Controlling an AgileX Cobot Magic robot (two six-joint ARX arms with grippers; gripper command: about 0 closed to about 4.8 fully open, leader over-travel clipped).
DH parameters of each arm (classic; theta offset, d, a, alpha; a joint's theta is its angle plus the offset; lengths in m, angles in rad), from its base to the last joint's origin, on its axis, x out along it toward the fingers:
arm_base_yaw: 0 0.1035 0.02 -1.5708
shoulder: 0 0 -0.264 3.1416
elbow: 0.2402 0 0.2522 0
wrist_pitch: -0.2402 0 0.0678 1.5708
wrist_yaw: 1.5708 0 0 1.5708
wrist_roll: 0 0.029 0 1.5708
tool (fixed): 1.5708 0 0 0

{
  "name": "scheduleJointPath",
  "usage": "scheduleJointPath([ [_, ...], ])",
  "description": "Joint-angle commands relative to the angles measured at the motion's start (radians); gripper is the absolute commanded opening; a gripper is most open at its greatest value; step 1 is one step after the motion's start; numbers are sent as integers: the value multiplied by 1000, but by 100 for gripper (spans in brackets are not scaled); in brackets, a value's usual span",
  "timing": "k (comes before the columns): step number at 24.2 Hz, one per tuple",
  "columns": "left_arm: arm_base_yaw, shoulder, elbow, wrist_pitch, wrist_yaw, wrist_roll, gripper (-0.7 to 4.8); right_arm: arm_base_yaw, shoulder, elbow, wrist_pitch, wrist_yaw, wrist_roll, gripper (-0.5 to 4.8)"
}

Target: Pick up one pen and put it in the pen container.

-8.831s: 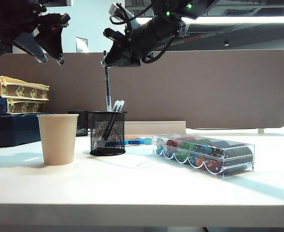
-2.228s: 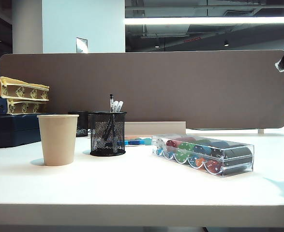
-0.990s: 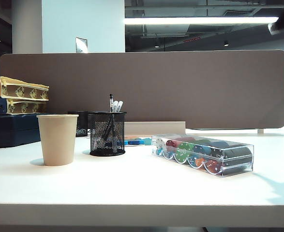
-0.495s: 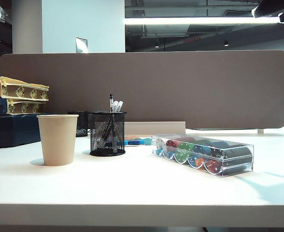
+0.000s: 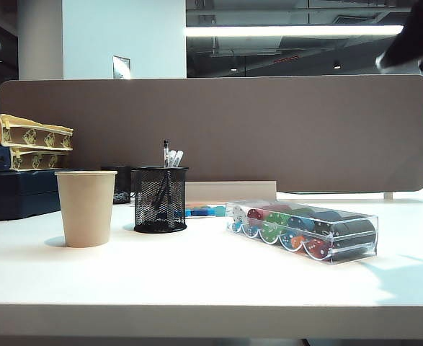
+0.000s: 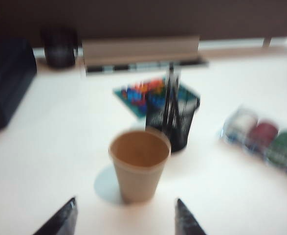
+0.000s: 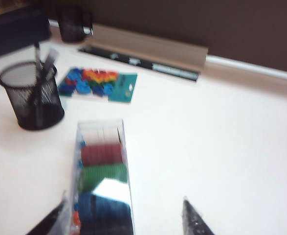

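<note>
Standing upright in the pen container [image 5: 161,200], the pen [image 5: 166,153]; both grippers' jaws released.

A: What is standing behind the white tabletop [image 5: 218,288]?

B: A brown partition panel [image 5: 269,130] is spanning it, with a pale wall [image 5: 125,36] rising behind on the left.

A: And overhead?

B: A long light strip [image 5: 290,31] is glowing under a dark ceiling [image 5: 269,11].
</note>
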Motion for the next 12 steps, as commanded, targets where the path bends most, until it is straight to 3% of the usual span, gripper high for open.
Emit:
scheduleJointPath([
  [1,1,8,-7,-6,11,5,246,2,13,-6,69,30,-2,321],
  [7,1,-37,-8,40,1,50,239,3,-93,-6,17,50,-26,328],
  [12,1,-112,-8,-45,-6,29,238,3,-235,-21,-105,112,-26,328],
])
